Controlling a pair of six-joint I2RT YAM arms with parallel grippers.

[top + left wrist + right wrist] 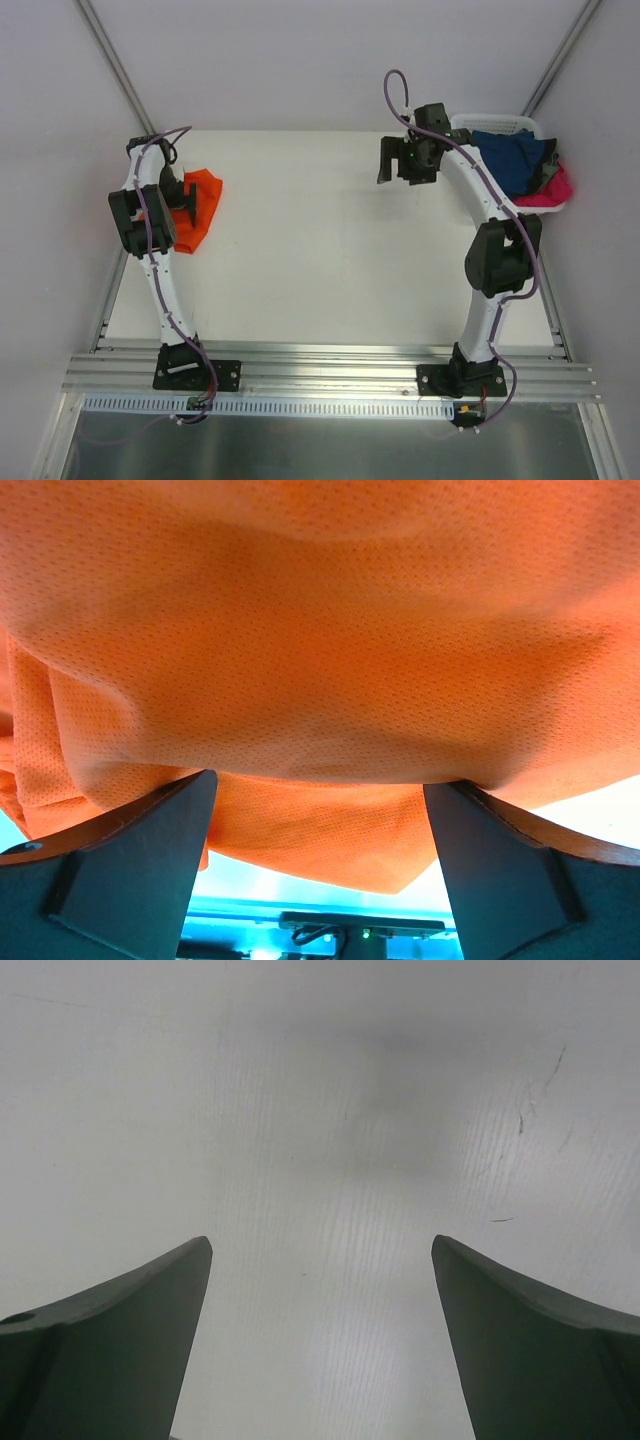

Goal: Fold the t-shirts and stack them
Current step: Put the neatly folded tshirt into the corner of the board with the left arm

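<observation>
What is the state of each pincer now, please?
Left pincer: open, orange shirt against its tips, not clamped.
Right pincer: open, empty, above the table.

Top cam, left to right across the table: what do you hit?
orange t-shirt → right gripper → white basket, with the navy t-shirt and pink t-shirt inside it.

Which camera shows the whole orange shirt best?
The top external view: only there does the outline of the orange shirt show, bunched left on the table. The left wrist view shows just its fabric close up; the right wrist view, none of it.
</observation>
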